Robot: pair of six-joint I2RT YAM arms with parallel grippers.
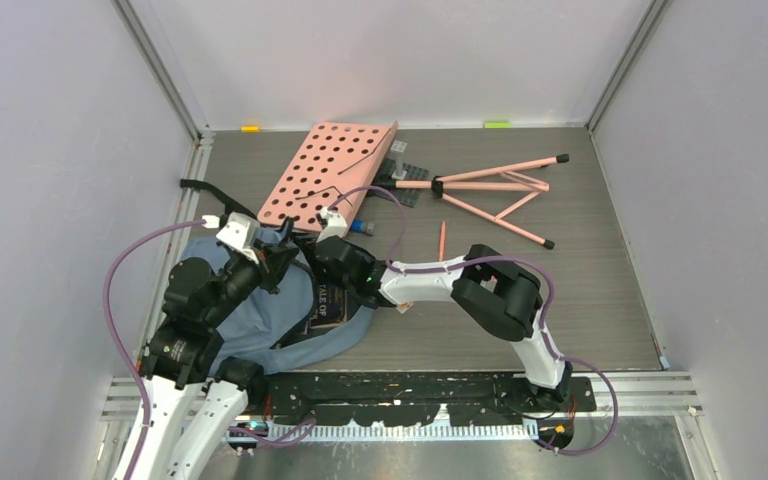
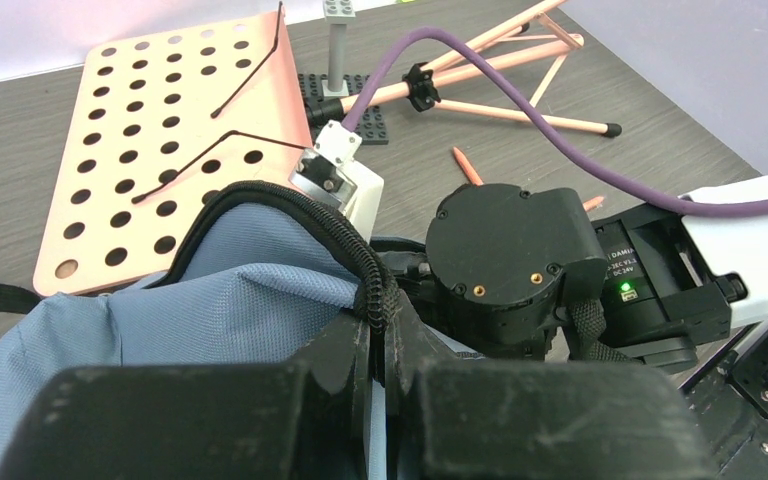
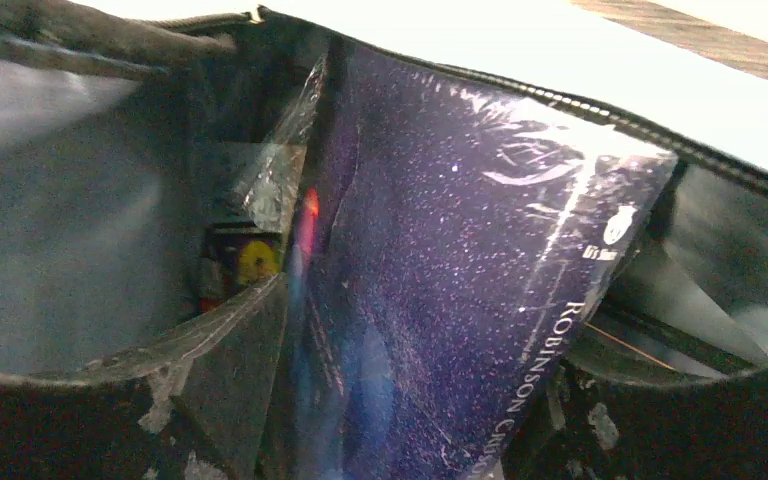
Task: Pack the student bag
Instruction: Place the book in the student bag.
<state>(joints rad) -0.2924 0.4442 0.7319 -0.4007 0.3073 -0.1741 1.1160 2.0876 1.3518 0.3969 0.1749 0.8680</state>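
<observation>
The student bag (image 1: 260, 320) lies at the near left of the tabletop (image 1: 600, 300). Just behind it lies a perforated board (image 1: 325, 165). A folded stand (image 1: 490, 190) sprawls to the board's right, and a pencil (image 1: 441, 240) lies in front of the stand. Inside the bag stands a book (image 3: 440, 300), between the right pincer's (image 3: 390, 420) fingers.

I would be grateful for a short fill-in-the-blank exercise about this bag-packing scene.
1. The left gripper jaws pinch the rim of the student bag, which is trimmed in ___.
2. The book between the right gripper jaws is titled Robinson ___.
3. The pink board behind the bag is dotted with round ___.
Missing words: black; Crusoe; holes.
</observation>
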